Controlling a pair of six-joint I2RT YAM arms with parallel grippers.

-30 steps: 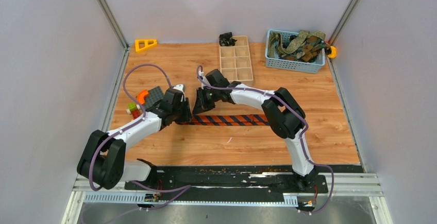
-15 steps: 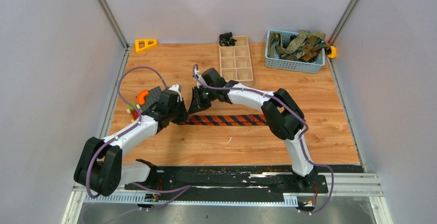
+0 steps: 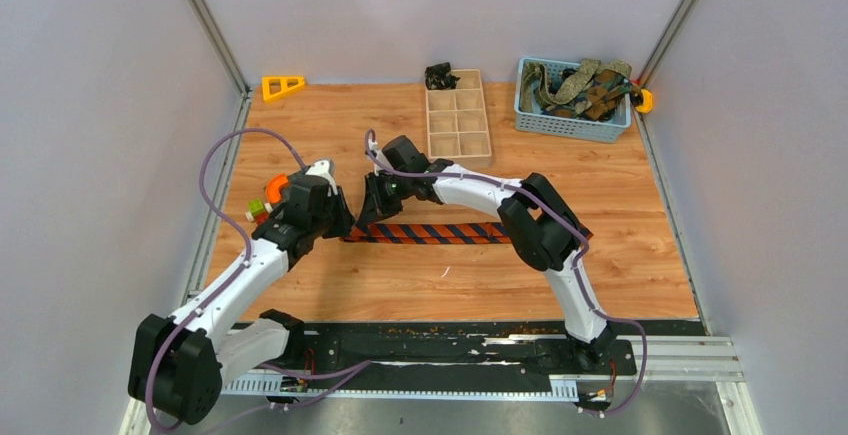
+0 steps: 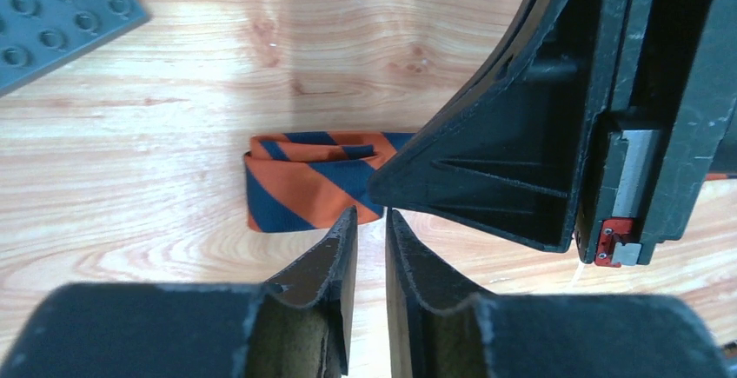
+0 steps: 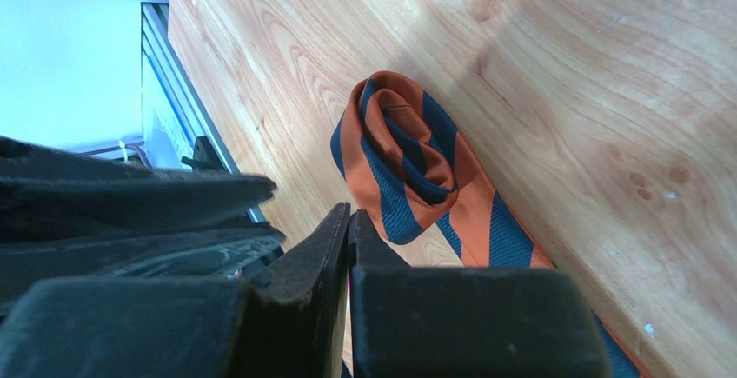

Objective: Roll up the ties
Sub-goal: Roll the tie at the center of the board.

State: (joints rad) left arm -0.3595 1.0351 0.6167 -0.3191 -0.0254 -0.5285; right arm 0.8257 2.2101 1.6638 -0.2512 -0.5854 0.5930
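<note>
A striped tie [image 3: 440, 233] lies flat across the counter [image 3: 330, 125], its left end folded into a loose roll [image 5: 395, 156]. The left gripper [image 4: 369, 226] and right gripper [image 5: 348, 222] meet over that end, both with jaws nearly closed and gripping nothing. More ties fill a basket [image 3: 560, 123] at the far right.

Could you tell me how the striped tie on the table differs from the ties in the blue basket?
The striped tie is orange and navy; the basket ties are olive and brown patterned. The striped tie lies stretched flat on the wooden table with its left end folded into a started roll; the basket ties sit tangled in a heap inside the blue basket. Both are long narrow fabric ties, none fully rolled.
</note>
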